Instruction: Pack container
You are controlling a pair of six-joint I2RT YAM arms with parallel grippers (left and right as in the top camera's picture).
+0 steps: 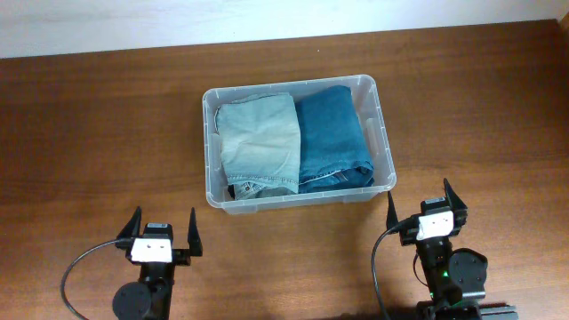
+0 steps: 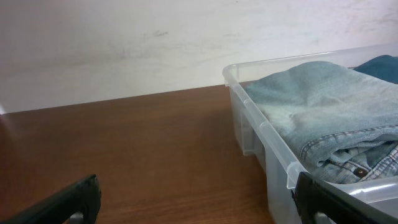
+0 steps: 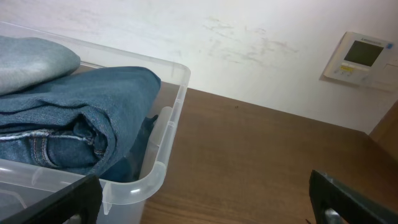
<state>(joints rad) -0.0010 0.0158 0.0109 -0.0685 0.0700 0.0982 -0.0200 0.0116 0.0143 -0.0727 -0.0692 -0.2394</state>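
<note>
Brown wood-grain desk (image 1: pixel 89 133): clear round-rimmed plastic container (image 1: pixel 384 142) holds pale folded denim (image 1: pixel 258 142) beside dark folded denim (image 1: pixel 333 133); left gripper (image 1: pixel 164 215), right gripper (image 1: pixel 418 192) fingers wide.

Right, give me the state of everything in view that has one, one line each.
container: upright, no lid on, packed with two pairs of jeans.
light blue jeans: folded, in the container's left half.
dark blue jeans: folded, in the right half, against the light pair.
left gripper: open, empty, clear of the container.
right gripper: open, empty, near the container's front right corner.
</note>
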